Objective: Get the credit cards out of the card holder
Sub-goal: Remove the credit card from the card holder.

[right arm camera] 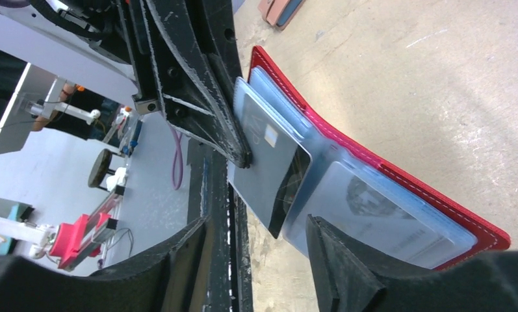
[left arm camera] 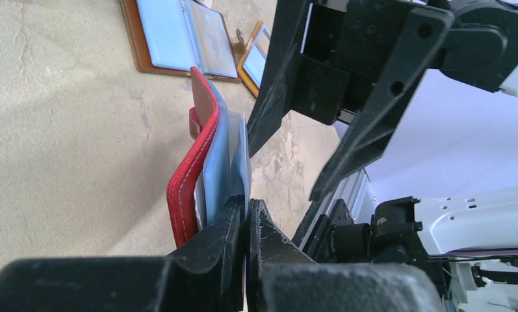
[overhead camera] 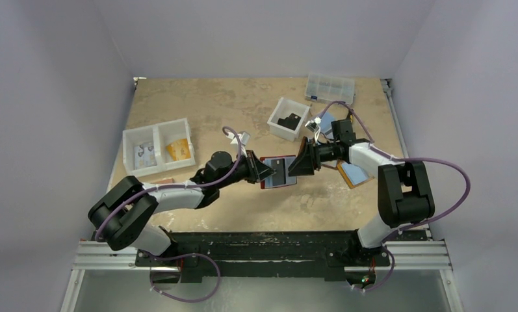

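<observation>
Beige tabletop (overhead camera: 210, 110) under the dark red card holder (left arm camera: 180, 188), clear sleeves (right arm camera: 373, 214) showing.

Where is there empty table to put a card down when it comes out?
Two bare patches: the tan table between the two-part white bin and the small white box, and the near strip between the red card holder and the base rail. It is crowded on the right, where brown holders lie by the right arm.
</observation>
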